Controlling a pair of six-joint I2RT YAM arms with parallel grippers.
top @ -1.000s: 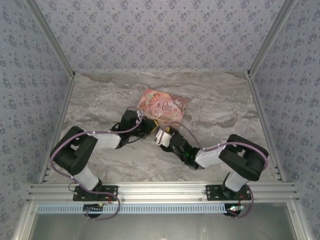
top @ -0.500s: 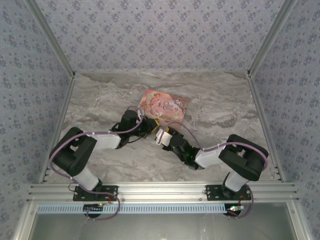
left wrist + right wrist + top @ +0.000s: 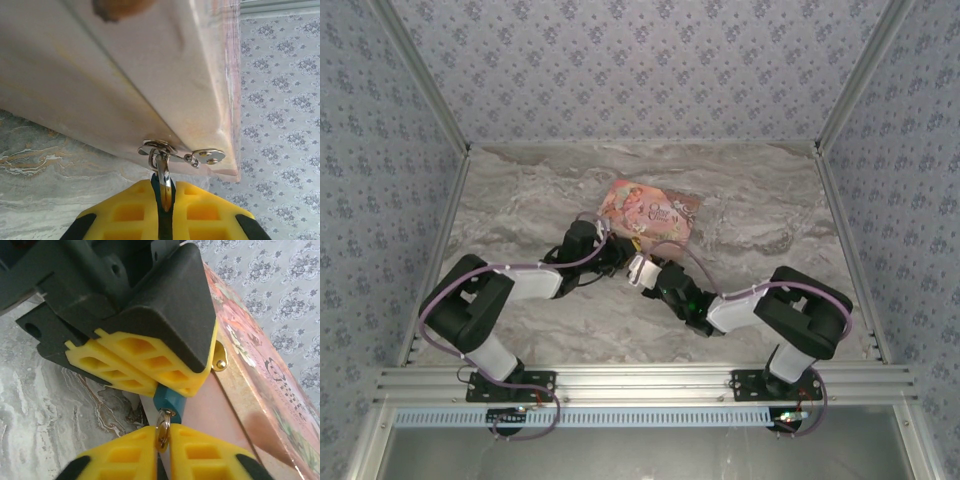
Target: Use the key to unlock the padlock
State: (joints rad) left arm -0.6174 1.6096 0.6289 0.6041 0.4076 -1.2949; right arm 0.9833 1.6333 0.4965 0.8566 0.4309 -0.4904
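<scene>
Clearly the risk here lies in the twist. The right gripper (image 3: 163, 434) is pinched together on the key (image 3: 163, 420), of which little more than a small metal loop shows between the yellow pads. So slight a hold could slip, or bend the key, if the wrist turns off the lock's axis. The padlock (image 3: 168, 399) sits just ahead of those fingertips, its blue body poking out from the left gripper (image 3: 163, 191), which is clamped on it. If that clamp gives, the lock would likely spin with the key instead of opening. A pull could also drag the pink box (image 3: 260, 390), just beyond the fingers, across the table (image 3: 45, 405). From above, both arms reach forward with elbows bent outward and wrists angled inward — the two grippers meet nose to nose at the box's near edge.
</scene>
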